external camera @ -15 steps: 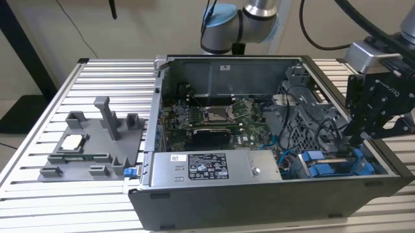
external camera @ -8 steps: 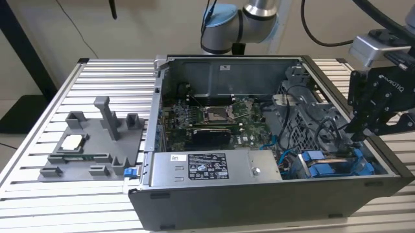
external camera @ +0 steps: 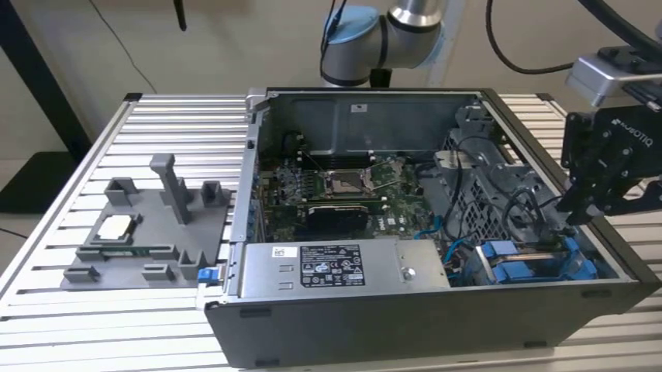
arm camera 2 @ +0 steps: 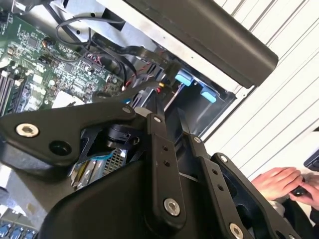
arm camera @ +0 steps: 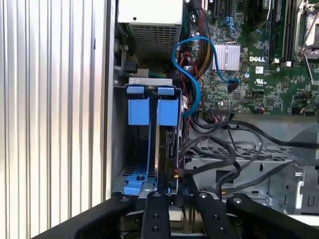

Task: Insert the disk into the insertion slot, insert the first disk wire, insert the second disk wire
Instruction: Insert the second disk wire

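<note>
Blue plastic frames the disk [arm camera: 168, 144], which is shown on edge inside the insertion slot [arm camera: 149, 80] of the sheet-metal drive cage. The cage is set in the near corner of the computer case [external camera: 414, 325], toward the exterior view's right, and the case is carried on a slatted surface [external camera: 93, 329]. In the first wrist view the gripper [arm camera: 173, 191] is placed directly at the disk's near end. The disk's long axis is directed straight away from the fingers [arm camera: 155, 211], toward the blue tabs at the far end. The fingers are drawn narrow, with their tips close together. Whether anything is pinched between them cannot be told. A red-tipped connector [arm camera: 177, 173] is seen just beside the disk's near end, among black cables [arm camera: 224, 159]. Its seating cannot be judged. The disk is judged to be already seated in its bay.
</note>
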{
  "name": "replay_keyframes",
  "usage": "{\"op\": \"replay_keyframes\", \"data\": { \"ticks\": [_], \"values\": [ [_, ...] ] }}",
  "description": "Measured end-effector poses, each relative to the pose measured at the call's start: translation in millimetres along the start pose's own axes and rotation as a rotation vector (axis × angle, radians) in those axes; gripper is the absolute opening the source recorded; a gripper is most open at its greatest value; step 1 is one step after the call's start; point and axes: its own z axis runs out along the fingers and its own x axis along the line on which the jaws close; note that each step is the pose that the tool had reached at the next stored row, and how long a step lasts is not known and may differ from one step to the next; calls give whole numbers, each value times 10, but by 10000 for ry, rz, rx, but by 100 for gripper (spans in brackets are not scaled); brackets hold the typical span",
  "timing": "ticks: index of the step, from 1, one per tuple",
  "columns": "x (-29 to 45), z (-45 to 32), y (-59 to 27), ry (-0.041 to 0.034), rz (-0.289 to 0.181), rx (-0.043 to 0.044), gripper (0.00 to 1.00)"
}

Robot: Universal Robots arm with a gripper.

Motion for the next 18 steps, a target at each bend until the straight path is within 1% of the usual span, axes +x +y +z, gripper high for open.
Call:
{"op": "replay_keyframes", "data": {
  "ticks": [5, 8, 9, 10, 16, 18],
  "values": [
    [2, -1, -107, -123, -2, -2, 27],
    [3, -3, -157, -239, -2, -16, 27],
    [3, -10, -168, -259, -2, -44, 27],
    [3, -21, -174, -259, -1, -79, 27],
    [5, -81, -221, -269, 2, -373, 27],
    [5, -83, -238, -269, 2, -425, 27]
  ]
}}
